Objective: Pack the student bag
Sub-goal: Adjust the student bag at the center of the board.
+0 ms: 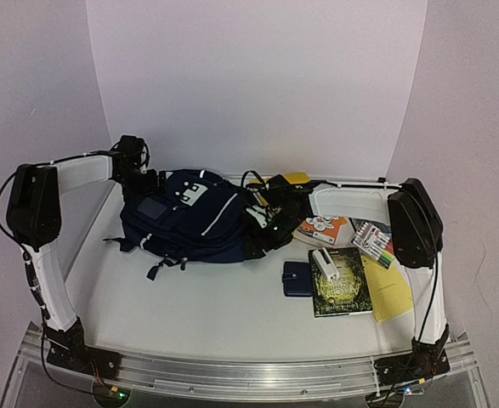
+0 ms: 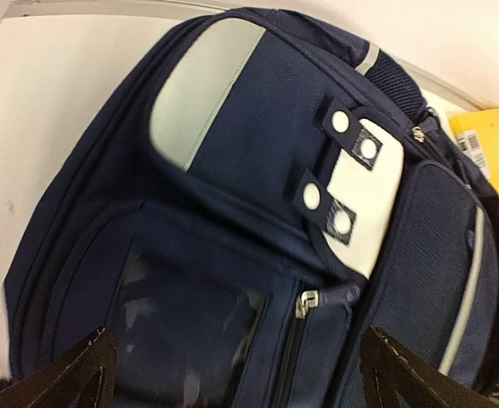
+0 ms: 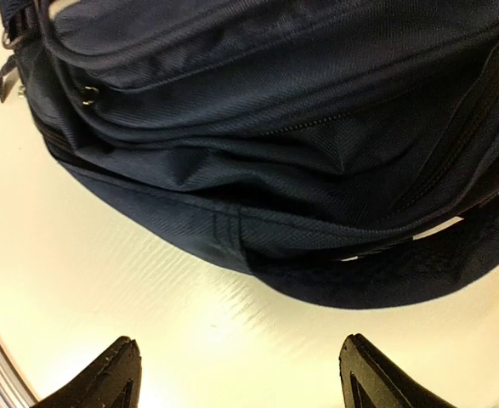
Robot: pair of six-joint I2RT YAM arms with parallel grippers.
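Note:
The student bag (image 1: 191,218) lies flat at the table's back left, navy with thin white stripes and a white dotted patch (image 2: 364,200). My left gripper (image 1: 150,185) hovers over the bag's left end. In the left wrist view it (image 2: 240,384) is open, with the front pocket and its zipper pull (image 2: 307,303) below and nothing between the fingers. My right gripper (image 1: 271,223) is at the bag's right side. In the right wrist view it (image 3: 240,378) stands open above the bare table, and the bag's lower edge (image 3: 258,246) lies just ahead of the fingertips.
Right of the bag lie a small navy wallet (image 1: 297,278), a dark green book (image 1: 341,289) with a small white item (image 1: 323,259) on it, a yellow sheet (image 1: 390,293), a marker pack (image 1: 373,240) and an orange-white booklet (image 1: 321,228). A yellow item (image 1: 293,179) lies behind the bag.

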